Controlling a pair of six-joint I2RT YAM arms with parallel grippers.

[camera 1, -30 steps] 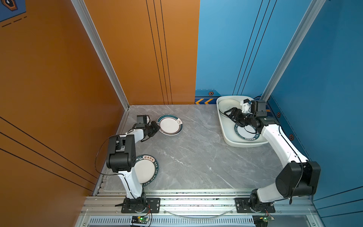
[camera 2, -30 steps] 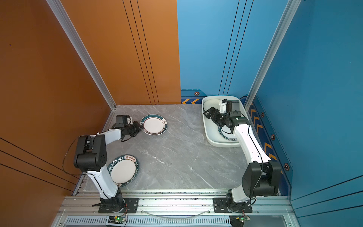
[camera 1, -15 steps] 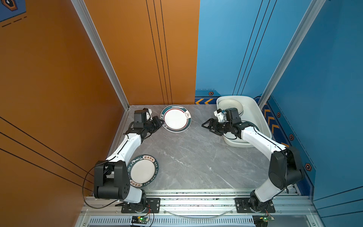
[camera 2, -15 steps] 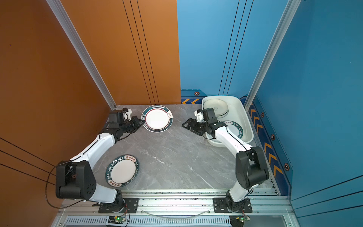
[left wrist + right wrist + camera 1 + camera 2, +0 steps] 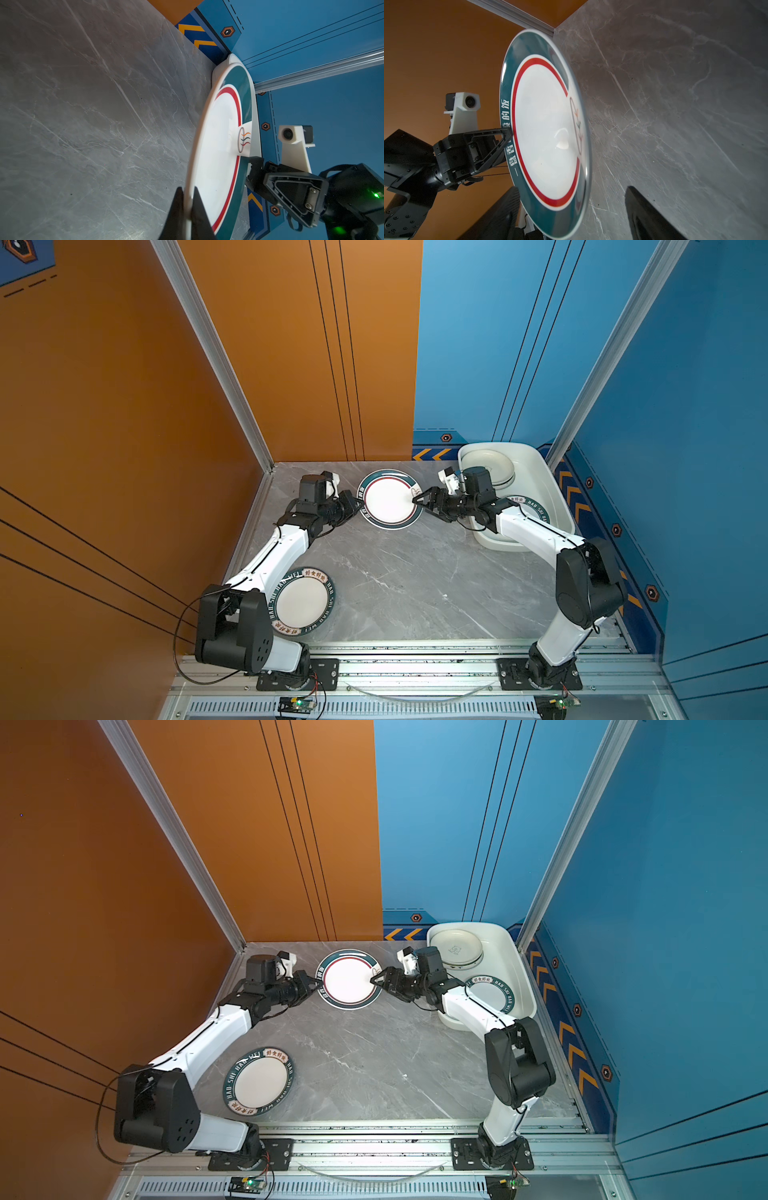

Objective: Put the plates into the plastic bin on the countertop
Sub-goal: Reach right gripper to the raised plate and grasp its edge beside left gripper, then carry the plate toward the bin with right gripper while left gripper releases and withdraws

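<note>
Green-rimmed plate (image 5: pixel 390 501) is held over the countertop (image 5: pixel 415 585) near the plastic bin (image 5: pixel 555 493) in both top views, the left gripper (image 5: pixel 188 190) clamped on its rim in the left wrist view, the right gripper (image 5: pixel 572 188) spread open astride the opposite rim in the right wrist view

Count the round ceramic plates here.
5: a green-rimmed, red-ringed plate held by the left gripper; a green-lettered plate on the grey marble countertop; a cream plate, another plate under it and a second green-lettered plate in the white plastic bin. More may hide under it.
</note>
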